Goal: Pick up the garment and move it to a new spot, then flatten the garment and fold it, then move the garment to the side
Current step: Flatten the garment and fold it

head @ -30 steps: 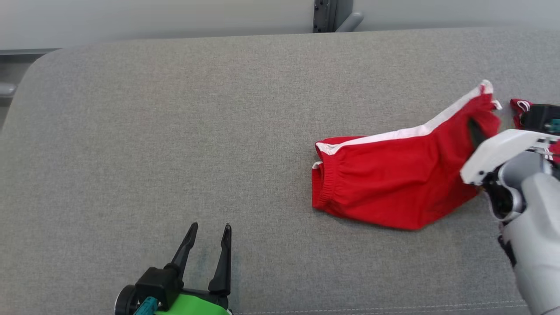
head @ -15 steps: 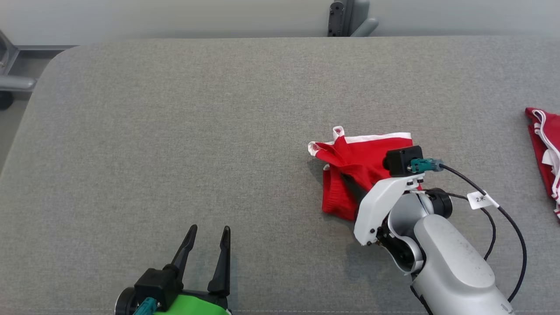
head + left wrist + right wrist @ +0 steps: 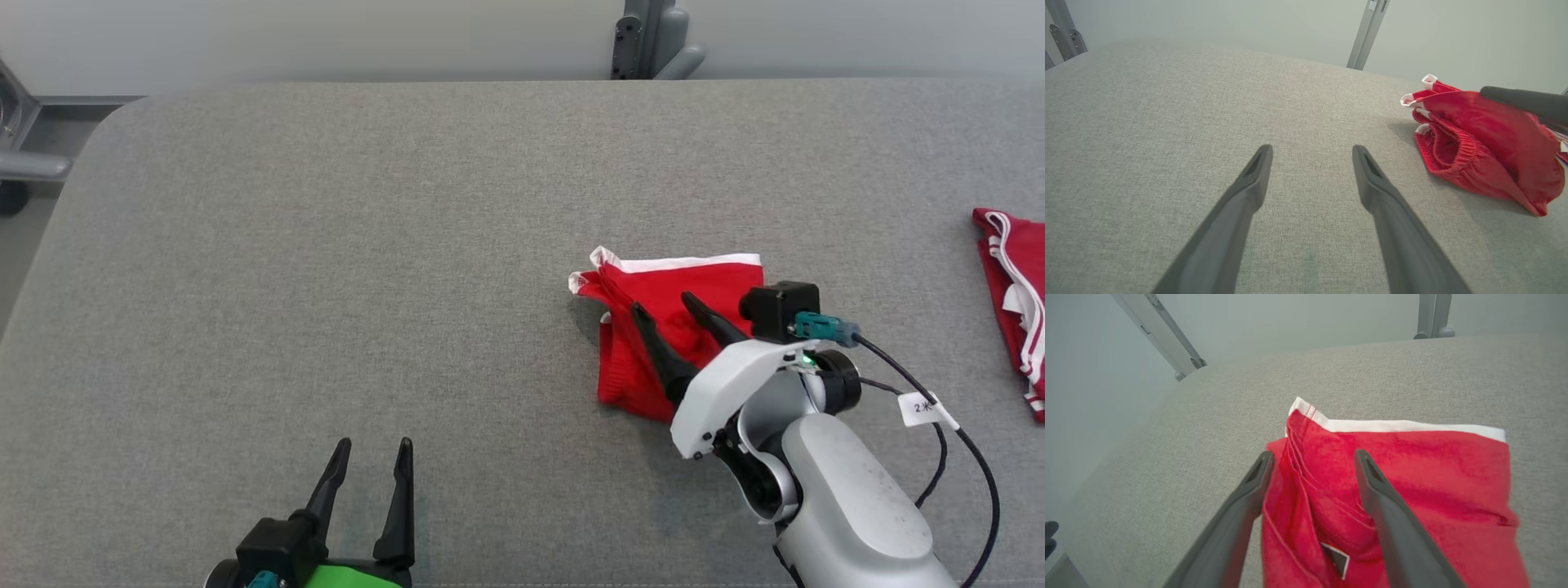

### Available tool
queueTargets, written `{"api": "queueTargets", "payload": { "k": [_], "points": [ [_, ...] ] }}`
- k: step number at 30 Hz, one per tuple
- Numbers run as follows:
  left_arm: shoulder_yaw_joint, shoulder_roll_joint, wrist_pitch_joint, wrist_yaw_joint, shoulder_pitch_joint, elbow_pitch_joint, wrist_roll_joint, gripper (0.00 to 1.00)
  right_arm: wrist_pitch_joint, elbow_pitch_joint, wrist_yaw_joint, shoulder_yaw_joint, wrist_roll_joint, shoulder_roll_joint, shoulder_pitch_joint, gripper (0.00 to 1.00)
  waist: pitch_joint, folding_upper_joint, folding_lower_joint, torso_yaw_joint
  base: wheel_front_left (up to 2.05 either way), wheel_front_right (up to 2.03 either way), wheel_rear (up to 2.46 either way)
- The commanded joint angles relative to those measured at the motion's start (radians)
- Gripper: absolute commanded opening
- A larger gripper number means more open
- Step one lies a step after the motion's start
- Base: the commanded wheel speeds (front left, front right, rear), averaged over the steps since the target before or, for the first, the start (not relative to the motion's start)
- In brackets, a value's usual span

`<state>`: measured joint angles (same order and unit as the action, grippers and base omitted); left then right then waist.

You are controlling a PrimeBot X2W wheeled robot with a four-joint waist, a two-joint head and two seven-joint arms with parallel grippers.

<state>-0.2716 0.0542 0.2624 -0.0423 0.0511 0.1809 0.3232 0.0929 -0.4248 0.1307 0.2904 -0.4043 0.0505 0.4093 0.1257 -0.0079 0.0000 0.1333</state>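
One red garment (image 3: 710, 282) under right hand (image 3: 660, 301), second red cloth (image 3: 1000, 261) apart

red garment (image 3: 694, 282), white trim, loosely bunched

garment (image 3: 718, 282) on table (image 3: 326, 245), right of centre | right gripper (image 3: 660, 301) over it, maybe touching

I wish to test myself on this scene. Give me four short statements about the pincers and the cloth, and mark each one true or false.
1. The right pincer is open over the garment. True.
2. The left pincer holds the garment. False: it is open over bare table, apart from it.
3. The garment lies spread flat. False: it is bunched.
4. A second red cloth lies farther right. True.
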Motion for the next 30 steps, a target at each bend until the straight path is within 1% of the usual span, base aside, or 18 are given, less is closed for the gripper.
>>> {"api": "queueTargets", "payload": {
  "k": [1, 3, 6, 7, 12, 13, 15, 16, 17, 18, 19, 24, 30],
  "points": [
    [0.008, 0.0, 0.003, 0.006, 0.018, -0.003, 0.001, 1.0, -0.014, 0.026, 0.0, -0.016, 0.016, 0.001, -0.032, 1.0, -0.021, 0.0079, 0.0, -0.025, 0.0, 0.0, 0.0],
    [0.016, -0.001, 0.003, 0.006, 0.028, -0.01, 0.0, 1.0, -0.03, 0.081, 0.0, -0.051, 0.037, 0.006, -0.068, 1.0, -0.032, 0.0079, 0.0, -0.042, 0.0, 0.0, 0.0],
    [0.028, -0.001, 0.003, 0.007, 0.044, -0.021, -0.001, 1.0, -0.045, 0.171, 0.0, -0.121, 0.098, 0.035, -0.134, 1.0, -0.043, 0.0079, 0.0, -0.068, 0.0, 0.0, 0.0],
    [0.032, -0.002, 0.003, 0.007, 0.047, -0.023, -0.002, 1.0, -0.053, 0.198, 0.0, -0.152, 0.102, 0.033, -0.156, 1.0, -0.046, 0.0079, 0.0, -0.077, 0.0, 0.0, 0.0],
    [0.032, -0.002, 0.003, 0.0, 0.055, -0.027, -0.01, 1.0, -0.08, 0.275, 0.0, -0.289, 0.153, 0.044, -0.251, 1.0, -0.056, 0.0079, 0.0, -0.092, 0.0, 0.0, 0.0],
    [0.032, -0.003, 0.003, -0.001, 0.055, -0.029, -0.011, 1.0, -0.088, 0.282, 0.0, -0.306, 0.164, 0.044, -0.265, 0.87, -0.055, 0.0079, 0.0, -0.093, 0.0, 0.0, 0.0],
    [0.033, -0.003, 0.003, -0.001, 0.053, -0.033, -0.011, 1.0, -0.103, 0.28, 0.0, -0.329, 0.184, 0.042, -0.277, 0.57, -0.046, 0.0079, 0.0, -0.095, 0.0, 0.0, 0.0],
    [0.032, -0.003, 0.003, -0.001, 0.051, -0.034, -0.012, 1.0, -0.11, 0.273, 0.0, -0.332, 0.187, 0.039, -0.279, 0.48, -0.04, 0.0079, 0.0, -0.095, 0.0, 0.0, 0.0],
    [0.03, -0.003, 0.003, -0.004, 0.046, -0.034, -0.014, 1.0, -0.117, 0.261, 0.0, -0.331, 0.185, 0.036, -0.277, 0.37, -0.032, 0.0079, 0.0, -0.094, 0.0, 0.0, 0.0],
    [0.028, -0.003, 0.003, -0.005, 0.041, -0.035, -0.015, 1.0, -0.125, 0.246, 0.0, -0.324, 0.184, 0.035, -0.268, 0.22, -0.024, 0.0079, 0.0, -0.091, 0.0, 0.0, 0.0],
    [0.027, -0.003, 0.003, -0.007, 0.034, -0.035, -0.016, 1.0, -0.133, 0.231, 0.0, -0.312, 0.192, 0.037, -0.255, 0.0, -0.015, 0.0079, 0.0, -0.088, 0.0, 0.0, 0.0],
    [0.018, -0.003, 0.003, -0.014, -0.001, -0.032, -0.018, 1.0, -0.171, 0.117, 0.0, -0.23, 0.203, 0.044, -0.174, 0.0, 0.028, 0.0079, 0.0, -0.066, 0.0, 0.0, 0.0],
    [0.017, -0.003, 0.003, -0.018, -0.027, -0.019, -0.017, 1.0, -0.228, -0.067, 0.0, -0.135, 0.224, 0.043, -0.06, 0.0, 0.056, 0.0079, 0.0, -0.037, 0.0, 0.0, 0.0]
  ]
}}
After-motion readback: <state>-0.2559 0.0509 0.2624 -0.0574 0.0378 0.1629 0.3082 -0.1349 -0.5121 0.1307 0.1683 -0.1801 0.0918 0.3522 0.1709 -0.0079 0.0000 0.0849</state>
